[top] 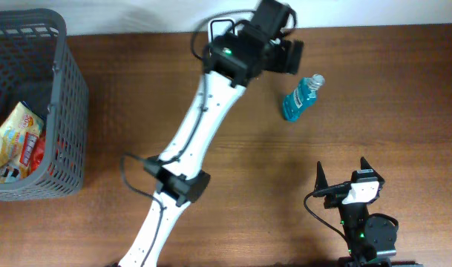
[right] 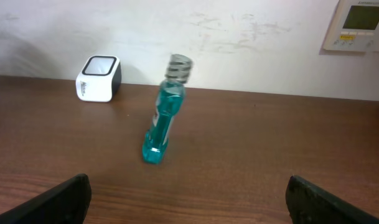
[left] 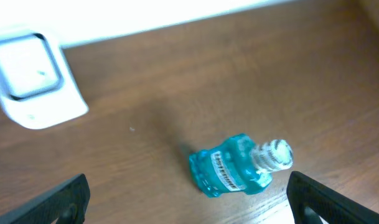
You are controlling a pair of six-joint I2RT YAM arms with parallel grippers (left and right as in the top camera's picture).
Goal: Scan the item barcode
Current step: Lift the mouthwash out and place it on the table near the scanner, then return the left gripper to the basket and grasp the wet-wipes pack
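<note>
1. Table (top: 389,104): I read brown wood grain, smooth, with a faint sheen.
2. Bottle (top: 300,99), toward the table's far edge: clear teal plastic, glossy; ribbed clear cap; printed label.
3. Scanner (right: 98,78), far edge: smooth white plastic; I see 1 dark side.
4. Basket (top: 71,111), left edge: grey plastic lattice, matt.
5. Packet (top: 16,137) inside it: shiny printed film.

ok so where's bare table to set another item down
Widest bare wood lies between the right gripper and the left arm. Also free: right of the bottle, and between it and the right gripper. Crowded at the far edge: scanner, bottle, left gripper.
</note>
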